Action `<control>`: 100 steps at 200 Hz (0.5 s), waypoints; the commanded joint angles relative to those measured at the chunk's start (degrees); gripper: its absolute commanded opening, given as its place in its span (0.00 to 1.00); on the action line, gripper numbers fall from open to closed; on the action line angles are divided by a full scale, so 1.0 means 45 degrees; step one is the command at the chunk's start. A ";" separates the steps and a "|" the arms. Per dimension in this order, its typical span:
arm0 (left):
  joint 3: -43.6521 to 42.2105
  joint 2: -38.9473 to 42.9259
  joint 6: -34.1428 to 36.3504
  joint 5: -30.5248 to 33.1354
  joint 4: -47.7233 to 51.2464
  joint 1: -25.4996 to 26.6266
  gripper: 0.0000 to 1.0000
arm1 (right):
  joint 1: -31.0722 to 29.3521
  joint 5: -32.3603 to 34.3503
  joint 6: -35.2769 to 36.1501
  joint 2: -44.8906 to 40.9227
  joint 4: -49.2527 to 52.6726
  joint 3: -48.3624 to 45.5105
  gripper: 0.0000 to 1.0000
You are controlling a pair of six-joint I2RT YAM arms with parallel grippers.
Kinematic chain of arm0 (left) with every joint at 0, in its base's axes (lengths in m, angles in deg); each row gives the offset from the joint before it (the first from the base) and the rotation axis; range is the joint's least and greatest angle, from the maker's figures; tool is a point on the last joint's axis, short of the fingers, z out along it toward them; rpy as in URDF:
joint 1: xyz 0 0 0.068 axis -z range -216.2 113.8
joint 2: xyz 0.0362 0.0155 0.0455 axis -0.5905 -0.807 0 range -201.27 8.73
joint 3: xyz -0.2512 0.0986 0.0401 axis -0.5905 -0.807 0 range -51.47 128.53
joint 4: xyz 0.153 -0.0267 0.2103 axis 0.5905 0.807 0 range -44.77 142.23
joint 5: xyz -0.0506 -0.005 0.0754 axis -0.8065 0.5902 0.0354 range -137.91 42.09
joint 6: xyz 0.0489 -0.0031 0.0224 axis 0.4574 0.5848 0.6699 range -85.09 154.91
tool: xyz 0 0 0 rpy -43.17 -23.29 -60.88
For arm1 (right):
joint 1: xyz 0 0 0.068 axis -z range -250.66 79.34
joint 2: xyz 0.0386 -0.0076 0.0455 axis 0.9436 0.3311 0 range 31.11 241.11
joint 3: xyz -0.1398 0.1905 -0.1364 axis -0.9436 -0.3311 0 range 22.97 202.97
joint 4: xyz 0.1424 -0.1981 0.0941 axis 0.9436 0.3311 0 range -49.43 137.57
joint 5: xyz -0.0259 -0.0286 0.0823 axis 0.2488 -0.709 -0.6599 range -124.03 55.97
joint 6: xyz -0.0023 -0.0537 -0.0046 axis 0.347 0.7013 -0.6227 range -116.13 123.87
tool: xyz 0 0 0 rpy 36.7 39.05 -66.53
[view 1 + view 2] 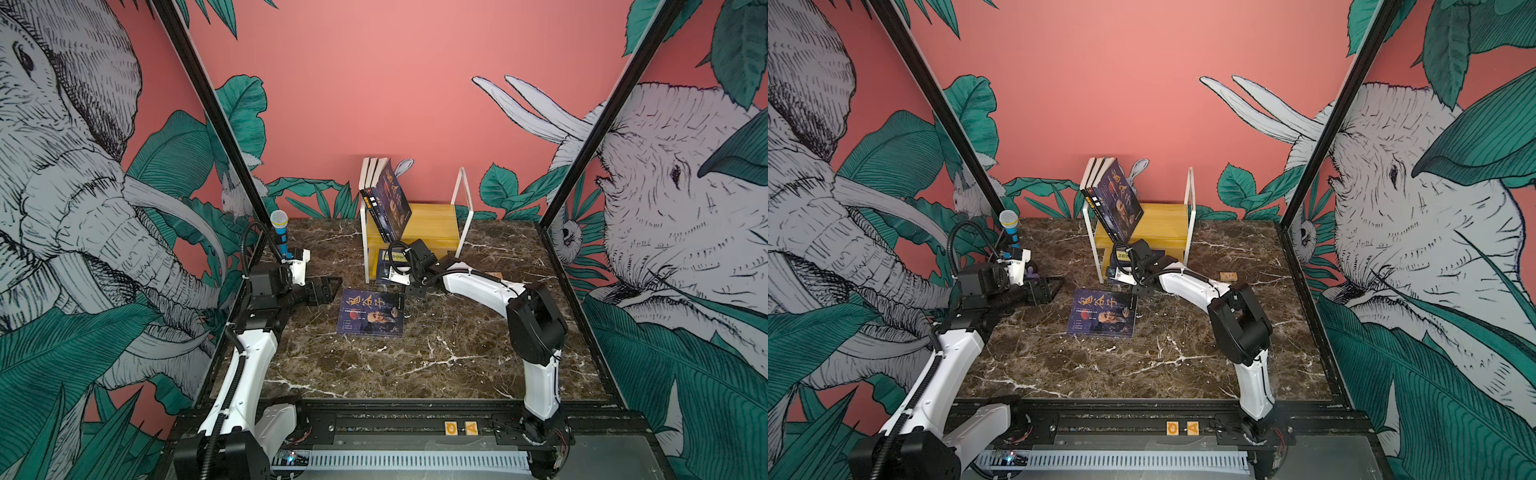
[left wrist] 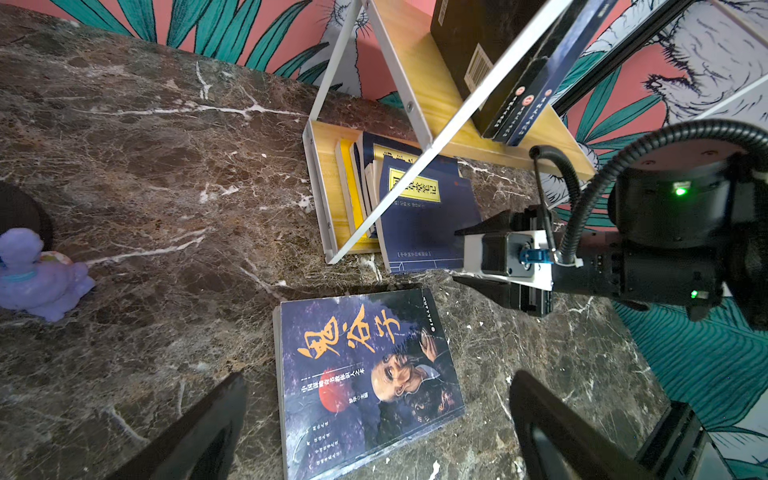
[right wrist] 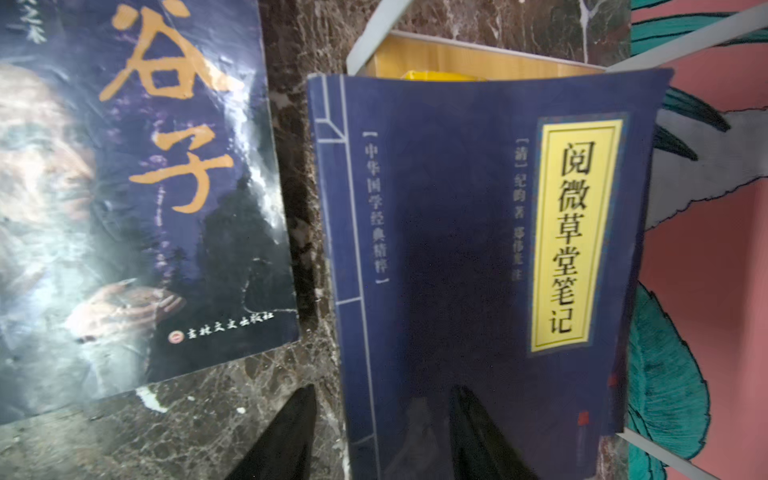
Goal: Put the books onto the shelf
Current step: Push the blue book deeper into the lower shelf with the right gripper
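We find both top views mounted high at the near edge of the surface (image 1: 374, 365), facing down and forward toward the back wall (image 1: 395, 83). They stand far off and cover nearly the same ground: the whole surface, the shelf (image 1: 432, 224) and the flat book (image 1: 371, 312). We find the left wrist view low and close, looking across the surface past the left claw (image 2: 378, 380) to that flat book, the shelf and the right claw (image 2: 456, 255). The right wrist view is nearest, close over the blue book (image 3: 457, 249); it shares the flat book's edge with the rest.
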 commanded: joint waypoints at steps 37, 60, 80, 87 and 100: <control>-0.0024 0.0112 0.0055 -0.0150 0.0000 -0.0119 0.99 | 0.0082 0.0801 0.0673 0.0371 -0.0921 0.0143 0.46; -0.0161 0.0192 0.0121 -0.0163 -0.0113 -0.0114 0.99 | 0.0102 0.1235 0.0831 0.0329 -0.1574 0.0033 0.44; -0.0069 0.0143 0.0088 -0.0169 -0.0009 -0.0147 0.99 | 0.0083 0.1140 0.0637 0.0386 -0.1650 0.0201 0.44; -0.0070 0.0124 0.0064 -0.0168 -0.0030 -0.0156 0.99 | 0.0082 0.1047 0.0599 0.0387 -0.1698 0.0229 0.44; -0.0154 0.0180 0.0044 -0.0197 -0.0163 -0.0148 0.99 | 0.0092 0.1154 0.0425 0.0456 -0.1925 0.0248 0.44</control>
